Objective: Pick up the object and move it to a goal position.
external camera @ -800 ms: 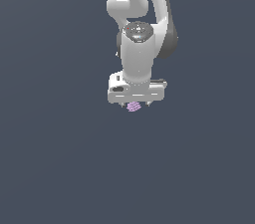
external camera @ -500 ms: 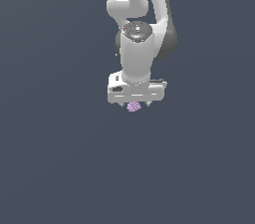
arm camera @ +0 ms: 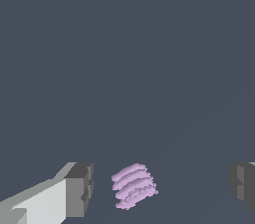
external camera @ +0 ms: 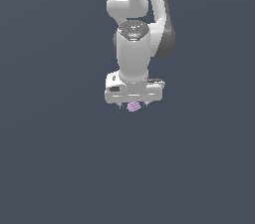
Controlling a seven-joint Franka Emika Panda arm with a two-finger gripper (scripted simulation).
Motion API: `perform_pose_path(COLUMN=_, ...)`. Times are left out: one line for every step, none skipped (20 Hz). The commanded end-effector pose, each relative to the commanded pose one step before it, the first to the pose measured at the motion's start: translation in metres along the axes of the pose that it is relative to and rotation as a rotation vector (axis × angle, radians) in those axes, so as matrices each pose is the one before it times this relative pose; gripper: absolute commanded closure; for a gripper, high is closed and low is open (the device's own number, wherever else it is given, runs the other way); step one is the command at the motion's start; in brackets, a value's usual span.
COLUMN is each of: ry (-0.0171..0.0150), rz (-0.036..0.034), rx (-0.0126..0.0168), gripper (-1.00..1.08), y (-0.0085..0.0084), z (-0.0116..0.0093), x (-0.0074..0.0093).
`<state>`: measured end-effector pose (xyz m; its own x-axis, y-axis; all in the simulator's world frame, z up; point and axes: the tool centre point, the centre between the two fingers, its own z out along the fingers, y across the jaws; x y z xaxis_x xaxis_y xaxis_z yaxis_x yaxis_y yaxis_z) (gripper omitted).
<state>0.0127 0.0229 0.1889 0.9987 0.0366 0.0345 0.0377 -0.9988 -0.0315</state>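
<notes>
The white robot hand (external camera: 133,102) hangs spread wide over the dark worktop, the tiny ridged purple-pink lump (arm camera: 133,186) ungrasped between its fingers, nearer the nine-o'clock one; pickup and transfer remain.

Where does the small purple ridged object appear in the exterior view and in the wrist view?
Exterior view: the purple object peeks out just under the white gripper, near the picture's centre.
Wrist view: the object lies between the two dark fingertips, with a gap on each side, so it is not yet clamped.
Shared landmark: the gripper, which brackets the object in both views.
</notes>
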Motion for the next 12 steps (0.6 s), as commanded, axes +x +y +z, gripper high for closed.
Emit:
perform_pose_path(ry=-0.00071, rz=0.00617, rx=-0.00013, gripper=-0.92, y=-0.00052, z=0.00093, x=-0.00069)
perform_pose_path(ry=-0.00019, rz=0.00577, rx=-0.00005, gripper=-0.92, y=-0.00012, z=0.00060, x=-0.00049)
perform_pose_path(ry=-0.00022, rz=0.00717, rx=-0.00005, gripper=-0.92, y=-0.00010, z=0.00073, x=-0.00060)
perform_pose_path(ry=-0.00029, rz=0.00842, rx=-0.00010, gripper=-0.92, y=-0.00017, z=0.00087, x=-0.00073)
perform_pose_path(ry=-0.00038, rz=0.00971, rx=-0.00016, gripper=-0.92, y=-0.00019, z=0.00102, x=-0.00086)
perform_pose_path(ry=-0.00045, rz=0.01093, rx=-0.00022, gripper=-0.92, y=-0.00023, z=0.00116, x=-0.00098)
perform_pose_path(ry=-0.00051, rz=0.01216, rx=-0.00026, gripper=-0.92, y=-0.00025, z=0.00129, x=-0.00111)
perform_pose_path(ry=-0.00055, rz=0.01339, rx=-0.00030, gripper=-0.92, y=-0.00025, z=0.00142, x=-0.00123)
perform_pose_path(ry=-0.00058, rz=0.01470, rx=-0.00032, gripper=-0.92, y=-0.00024, z=0.00154, x=-0.00134)
perform_pose_path(ry=-0.00060, rz=0.01596, rx=-0.00035, gripper=-0.92, y=-0.00023, z=0.00166, x=-0.00147)
perform_pose_path(ry=-0.00064, rz=0.01723, rx=-0.00040, gripper=-0.92, y=-0.00020, z=0.00178, x=-0.00159)
perform_pose_path(ry=-0.00068, rz=0.01854, rx=-0.00046, gripper=-0.92, y=-0.00018, z=0.00191, x=-0.00173)
